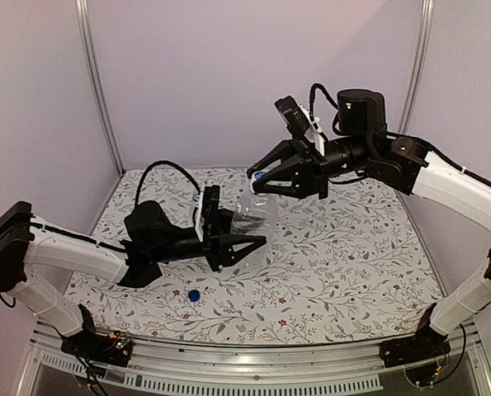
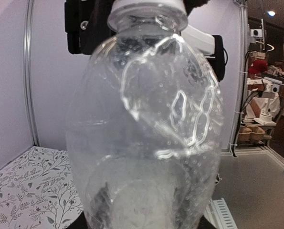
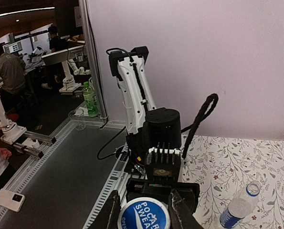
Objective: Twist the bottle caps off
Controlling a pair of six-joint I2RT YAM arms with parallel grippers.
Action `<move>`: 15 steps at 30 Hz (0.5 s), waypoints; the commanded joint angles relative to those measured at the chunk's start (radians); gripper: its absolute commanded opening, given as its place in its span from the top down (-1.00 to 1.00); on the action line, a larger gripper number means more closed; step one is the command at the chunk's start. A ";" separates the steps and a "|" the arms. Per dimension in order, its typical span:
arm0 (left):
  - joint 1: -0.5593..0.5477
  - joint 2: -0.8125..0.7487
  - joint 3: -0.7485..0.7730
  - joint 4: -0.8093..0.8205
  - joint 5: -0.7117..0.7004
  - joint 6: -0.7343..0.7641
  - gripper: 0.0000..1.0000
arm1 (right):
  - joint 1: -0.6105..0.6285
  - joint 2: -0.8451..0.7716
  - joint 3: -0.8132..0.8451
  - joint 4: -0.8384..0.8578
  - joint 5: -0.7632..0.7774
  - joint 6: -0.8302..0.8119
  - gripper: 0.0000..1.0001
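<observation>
A plain clear bottle (image 1: 255,216) hangs above the table between my two grippers. My left gripper (image 1: 243,233) is shut on its lower body. In the left wrist view the bottle (image 2: 146,143) fills the frame, and the dark fingers (image 2: 101,205) show through the plastic. My right gripper (image 1: 257,183) is shut on the bottle's whitish cap (image 3: 144,215) with blue print, its two fingers (image 3: 180,212) pressed to the cap's sides. The cap's white rim (image 2: 146,5) sits on the bottle's neck. A solid blue cap (image 1: 194,295) lies loose on the table. A second bottle (image 3: 239,207) with a blue label stands on the cloth.
A floral cloth (image 1: 336,264) covers the table. Lilac walls (image 1: 228,74) with metal corner posts stand behind and at both sides. The left arm's black cable (image 1: 158,169) loops above the cloth at the back left.
</observation>
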State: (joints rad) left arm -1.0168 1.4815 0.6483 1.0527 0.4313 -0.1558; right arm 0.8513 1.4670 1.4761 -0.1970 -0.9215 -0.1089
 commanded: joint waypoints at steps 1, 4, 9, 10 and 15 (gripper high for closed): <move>0.006 0.019 0.006 0.095 0.249 -0.039 0.23 | -0.026 0.057 0.070 -0.064 -0.302 -0.093 0.67; 0.008 0.027 0.012 0.097 0.273 -0.044 0.23 | -0.028 0.080 0.089 -0.091 -0.349 -0.116 0.65; 0.011 0.055 0.030 0.109 0.320 -0.063 0.23 | -0.037 0.100 0.099 -0.094 -0.417 -0.120 0.53; 0.011 0.059 0.032 0.112 0.321 -0.066 0.24 | -0.037 0.105 0.101 -0.095 -0.419 -0.118 0.49; 0.014 0.054 0.024 0.110 0.262 -0.064 0.23 | -0.045 0.098 0.093 -0.101 -0.334 -0.098 -0.12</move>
State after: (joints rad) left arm -1.0069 1.5368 0.6601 1.1130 0.6662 -0.2359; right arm 0.8257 1.5646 1.5463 -0.2836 -1.2762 -0.2245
